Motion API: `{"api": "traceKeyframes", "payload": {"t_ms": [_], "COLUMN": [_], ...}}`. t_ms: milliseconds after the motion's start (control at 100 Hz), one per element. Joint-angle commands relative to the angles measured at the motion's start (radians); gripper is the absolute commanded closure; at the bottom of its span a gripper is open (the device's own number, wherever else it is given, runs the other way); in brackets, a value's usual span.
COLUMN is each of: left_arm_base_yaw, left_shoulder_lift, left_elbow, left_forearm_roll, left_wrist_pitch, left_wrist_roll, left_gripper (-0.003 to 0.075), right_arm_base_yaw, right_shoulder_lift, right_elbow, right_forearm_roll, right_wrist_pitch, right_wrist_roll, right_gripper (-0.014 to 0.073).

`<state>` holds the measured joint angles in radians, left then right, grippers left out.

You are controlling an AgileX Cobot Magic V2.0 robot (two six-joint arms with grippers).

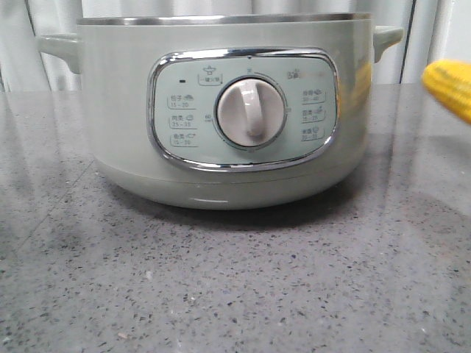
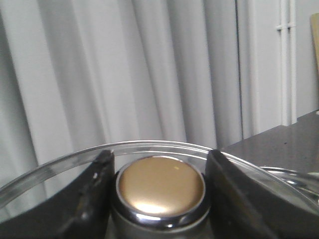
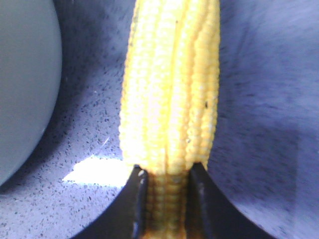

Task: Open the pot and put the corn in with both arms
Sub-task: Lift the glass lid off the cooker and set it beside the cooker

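The pale grey-green pot [image 1: 125, 110] stands in the middle of the front view, with its chrome-rimmed panel and white dial [image 1: 250, 110] facing me and no lid on its steel rim. My left gripper [image 2: 160, 191] is shut on the gold knob [image 2: 160, 186] of the clear glass lid [image 2: 65, 162] and holds it up in front of the curtain. My right gripper [image 3: 167, 204] is shut on the yellow corn [image 3: 169, 89] above the counter beside the pot's wall [image 3: 25, 84]. The corn's tip shows at the right edge of the front view [image 1: 450, 87].
The dark speckled stone counter [image 1: 235, 287] runs under the pot and out to the front. A pale pleated curtain [image 2: 124, 74] hangs behind. The pot's side handles [image 1: 60, 50] stick out left and right.
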<state>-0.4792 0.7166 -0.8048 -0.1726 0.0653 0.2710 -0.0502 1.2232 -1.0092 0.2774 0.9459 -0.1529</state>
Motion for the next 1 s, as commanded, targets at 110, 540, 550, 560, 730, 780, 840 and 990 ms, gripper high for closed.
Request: {"api": "traceKeyframes", "payload": {"t_ms": [110,540,550,560,730,780,840,990], "left_arm_base_yaw": [0.08,0.217,0.223,0.226,0.273,0.273,0.271,0.271], "left_shoulder_lift": [-0.062,-0.167,-0.168,-0.17,-0.172,-0.17,-0.159,-0.11], "left_elbow": [0.075,0.286,0.288,0.291,0.34,0.359,0.385,0.45], "left_forearm_roll": [-0.017,-0.043,-0.046,-0.05,-0.115,-0.14,-0.163,-0.228], "left_wrist_pitch": [-0.109,-0.118,-0.118,-0.118,-0.118,-0.122,-0.125,-0.222], "left_wrist_roll": [0.003,-0.012,-0.012,-0.012,-0.012,-0.012,-0.012,-0.012], "left_gripper": [0.0741,0.0741,0.0741,0.0741,0.0741,0.0741,0.0741,0.0741], "right_arm_base_yaw": [-0.016,0.031,0.038,0.042,0.142,0.177,0.212,0.297], "right_shoulder_lift": [-0.133,-0.162,-0.16,-0.16,-0.144,-0.131,-0.114,-0.055], "right_elbow": [-0.068,-0.378,-0.384,-0.387,-0.414,-0.414,-0.414,-0.414], "right_forearm_roll": [0.0,0.023,0.024,0.024,0.043,0.059,0.072,0.078], "right_wrist_pitch": [0.016,0.195,0.197,0.197,0.182,0.172,0.162,0.125], "right_wrist_roll": [-0.004,-0.004,-0.004,-0.004,-0.004,-0.004,-0.004,-0.004], "right_gripper": [0.066,0.0658,0.0657,0.0657,0.0657,0.0657,0.0657,0.0657]}}
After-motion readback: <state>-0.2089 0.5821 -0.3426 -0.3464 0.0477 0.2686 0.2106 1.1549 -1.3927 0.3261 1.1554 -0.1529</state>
